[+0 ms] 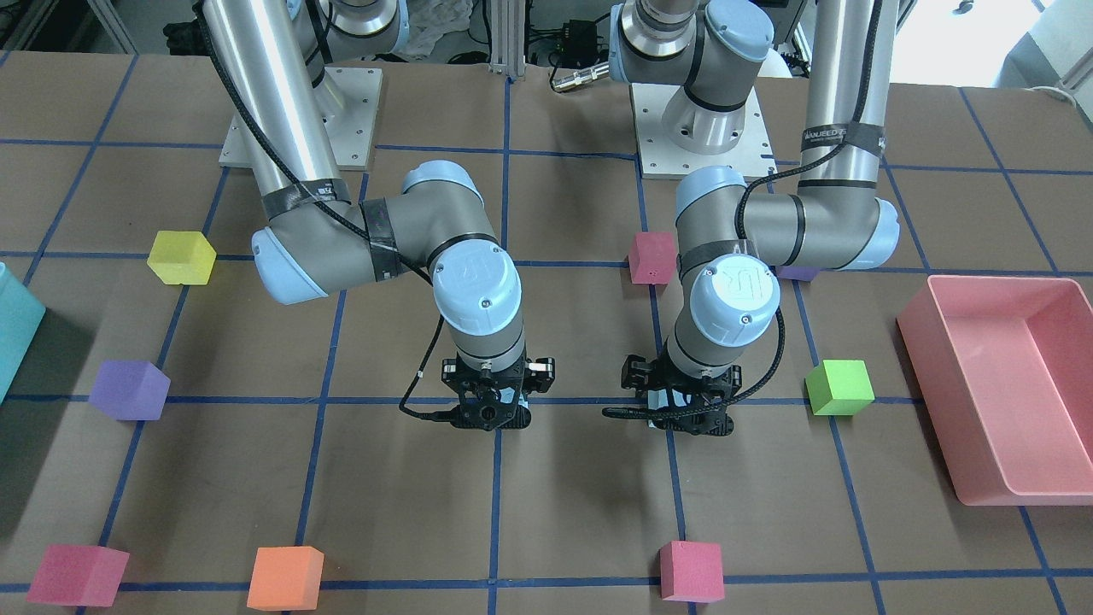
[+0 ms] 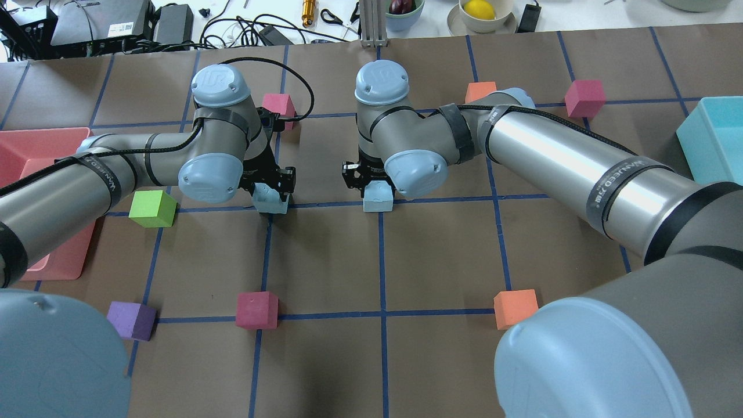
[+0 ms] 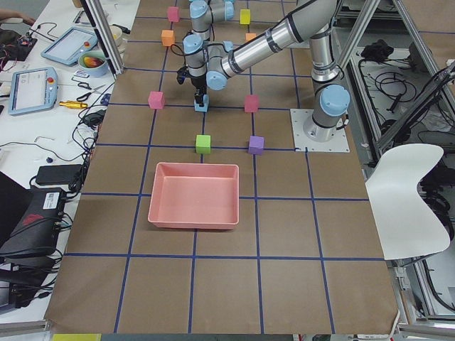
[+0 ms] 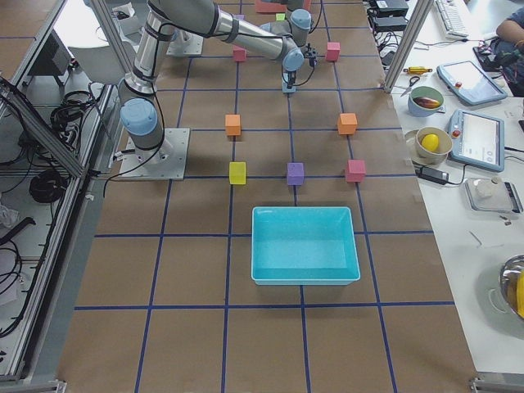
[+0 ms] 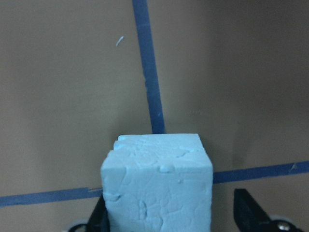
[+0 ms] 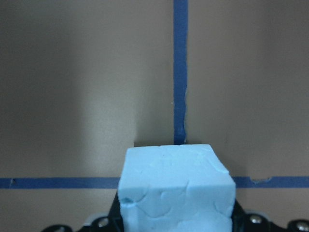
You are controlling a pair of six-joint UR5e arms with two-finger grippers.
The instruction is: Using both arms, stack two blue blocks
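Note:
Two pale blue blocks sit near the table's middle, a grid square apart. My left gripper (image 2: 273, 187) points down over one blue block (image 2: 270, 201). In the left wrist view this block (image 5: 157, 186) touches the left finger, and a gap separates it from the right finger (image 5: 247, 212), so the gripper is open around it. My right gripper (image 2: 373, 181) points down over the other blue block (image 2: 378, 198). In the right wrist view both fingers press against this block (image 6: 176, 186), so the gripper is shut on it, at or just above the table.
A green cube (image 2: 152, 208) and a pink bin (image 2: 35, 168) lie beside my left arm. A teal bin (image 2: 713, 139) stands at the far right. Maroon (image 2: 256, 309), purple (image 2: 132, 320) and orange (image 2: 515, 307) cubes lie nearer the robot, and other cubes (image 2: 584, 97) farther out.

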